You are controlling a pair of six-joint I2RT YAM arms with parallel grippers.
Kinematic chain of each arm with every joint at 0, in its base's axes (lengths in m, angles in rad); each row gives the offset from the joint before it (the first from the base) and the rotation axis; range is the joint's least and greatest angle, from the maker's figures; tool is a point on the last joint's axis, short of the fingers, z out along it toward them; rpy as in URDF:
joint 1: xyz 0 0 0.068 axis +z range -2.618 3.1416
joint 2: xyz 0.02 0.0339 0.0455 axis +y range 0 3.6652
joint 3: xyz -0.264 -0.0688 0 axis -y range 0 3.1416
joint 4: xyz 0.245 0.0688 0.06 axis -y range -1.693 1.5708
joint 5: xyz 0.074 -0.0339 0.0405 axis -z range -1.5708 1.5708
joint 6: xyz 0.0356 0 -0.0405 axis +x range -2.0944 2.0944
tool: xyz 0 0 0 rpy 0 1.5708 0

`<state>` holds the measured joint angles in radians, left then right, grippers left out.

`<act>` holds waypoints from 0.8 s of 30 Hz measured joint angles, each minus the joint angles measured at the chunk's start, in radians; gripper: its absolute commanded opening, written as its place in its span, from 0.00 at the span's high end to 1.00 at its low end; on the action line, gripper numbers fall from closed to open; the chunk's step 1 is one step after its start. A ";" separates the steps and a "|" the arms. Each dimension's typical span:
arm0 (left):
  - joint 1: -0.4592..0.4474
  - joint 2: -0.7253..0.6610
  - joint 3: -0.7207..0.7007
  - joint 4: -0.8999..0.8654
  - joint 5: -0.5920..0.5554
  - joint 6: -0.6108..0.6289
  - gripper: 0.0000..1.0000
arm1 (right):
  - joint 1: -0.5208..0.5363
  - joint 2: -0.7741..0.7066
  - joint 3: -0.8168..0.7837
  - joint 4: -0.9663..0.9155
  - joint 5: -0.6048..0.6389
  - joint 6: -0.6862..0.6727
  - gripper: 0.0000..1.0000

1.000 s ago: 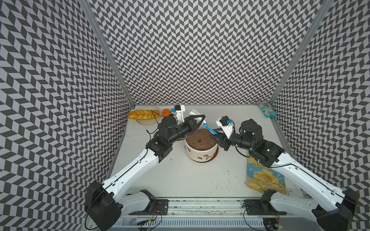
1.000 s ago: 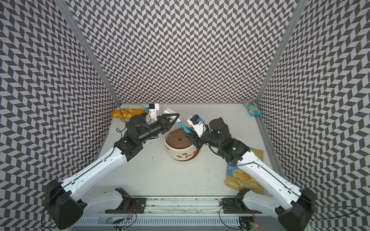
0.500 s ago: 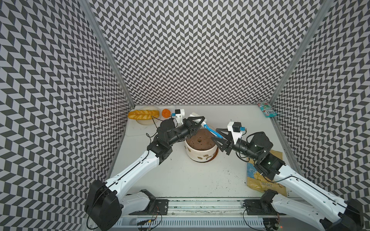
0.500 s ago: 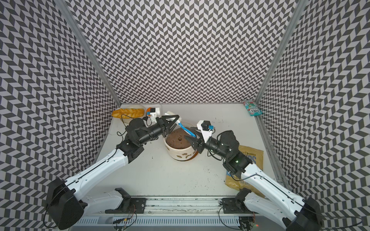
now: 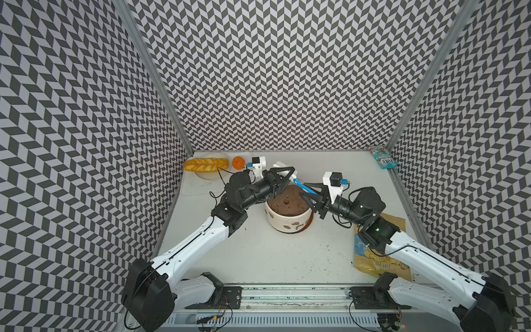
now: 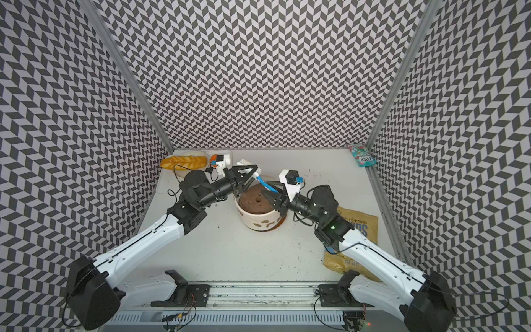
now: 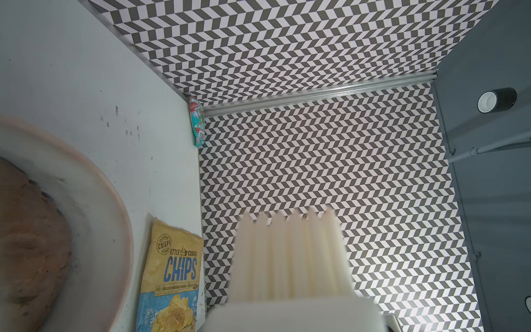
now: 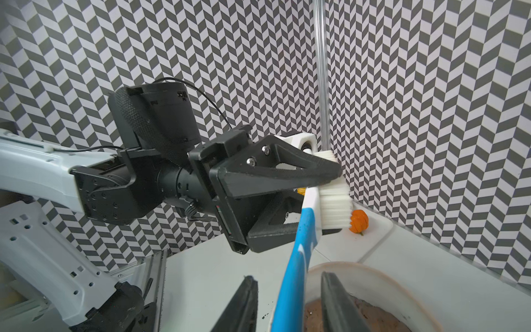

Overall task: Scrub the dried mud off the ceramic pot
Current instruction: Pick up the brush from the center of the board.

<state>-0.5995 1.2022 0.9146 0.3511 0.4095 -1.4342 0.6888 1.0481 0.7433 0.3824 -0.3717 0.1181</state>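
Left wrist: partial ceramic pot.

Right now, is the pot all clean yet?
Not yet. Done: the brush is off the table, and the left hand grips its bristle end. Happening: the right hand sits open around the blue handle by the ceramic pot. Left: brown dried mud shows inside the pot, so the scrubbing is still to do.

The left gripper holds a brush (blue handle) above the cream ceramic pot, with dried mud inside.
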 measured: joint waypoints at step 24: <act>0.008 0.002 -0.002 -0.039 0.005 0.085 0.32 | -0.006 -0.017 0.014 -0.048 0.008 -0.067 1.00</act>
<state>-0.5919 1.2041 0.9131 0.3126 0.4141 -1.3487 0.6830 1.0313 0.7570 0.3347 -0.3634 0.0509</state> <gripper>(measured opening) 0.644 0.154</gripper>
